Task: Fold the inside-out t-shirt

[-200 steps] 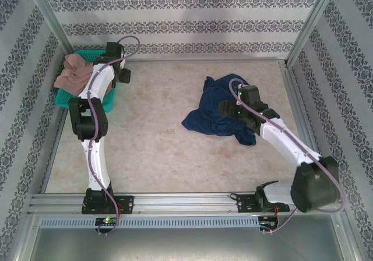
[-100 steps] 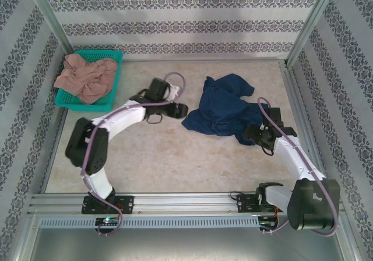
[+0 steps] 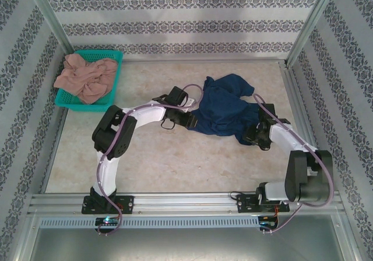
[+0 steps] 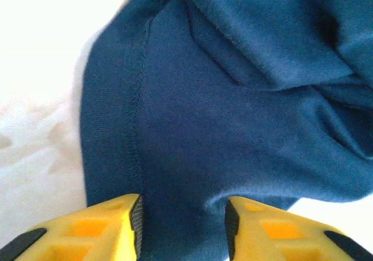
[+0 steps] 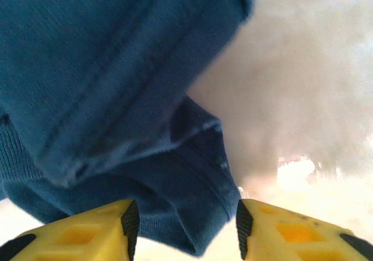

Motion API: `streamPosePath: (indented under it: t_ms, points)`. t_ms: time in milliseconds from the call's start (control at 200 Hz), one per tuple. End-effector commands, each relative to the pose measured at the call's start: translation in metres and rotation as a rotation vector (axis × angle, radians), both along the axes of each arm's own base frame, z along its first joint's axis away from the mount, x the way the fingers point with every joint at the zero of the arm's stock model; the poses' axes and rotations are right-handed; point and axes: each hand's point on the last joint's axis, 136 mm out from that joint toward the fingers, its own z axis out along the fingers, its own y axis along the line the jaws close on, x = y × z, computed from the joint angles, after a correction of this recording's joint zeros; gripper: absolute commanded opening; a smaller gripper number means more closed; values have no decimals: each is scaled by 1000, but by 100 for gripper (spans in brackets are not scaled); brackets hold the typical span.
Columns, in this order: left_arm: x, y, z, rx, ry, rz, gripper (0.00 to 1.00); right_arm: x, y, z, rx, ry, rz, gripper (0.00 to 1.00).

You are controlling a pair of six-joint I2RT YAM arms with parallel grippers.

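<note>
The inside-out t-shirt lies crumpled, dark navy, right of the table's middle. My left gripper is at its left edge. In the left wrist view the shirt shows a stitched hem, and cloth fills the gap of the left gripper, whose yellow fingers stand apart. My right gripper is at the shirt's lower right corner. There a ribbed, hemmed fold of the shirt lies between the spread jaws of the right gripper, and bare table shows beside the right finger.
A teal basket at the back left holds a pinkish-tan garment. Metal frame posts and patterned walls close in the beige table on three sides. A rail with both arm bases runs along the near edge.
The left arm swung from the basket across to the shirt's left edge. The right gripper shifted to the shirt's lower right corner. Both pairs of jaws have narrowed round the cloth.
</note>
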Motion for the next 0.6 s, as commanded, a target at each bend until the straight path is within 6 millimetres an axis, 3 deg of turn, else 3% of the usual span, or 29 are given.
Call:
streamPosePath:
  t_ms: [0,160,250,310,400,455,540,595]
  points:
    - [-7,-8,-10,-3,28,-27,31,15,6,0,31,-21,3,41]
    - [-9,-4,-16,-3,33,-9,11,20,6,-3,42,-28,1,22]
    - [-3,-1,3,-41,-16,27,0,28,7,11,37,-95,27,6]
    - [5,8,24,-74,-67,84,0,35,10,32,43,-180,49,0]
    - [17,25,64,-142,-160,171,0,44,15,75,64,-331,68,0]
    - [21,37,83,-149,-211,212,0,43,17,91,72,-371,69,0]
    - [21,50,97,-105,-263,239,0,30,15,86,43,-296,45,0]
    - [20,56,96,-77,-271,250,0,18,15,72,17,-225,45,10]
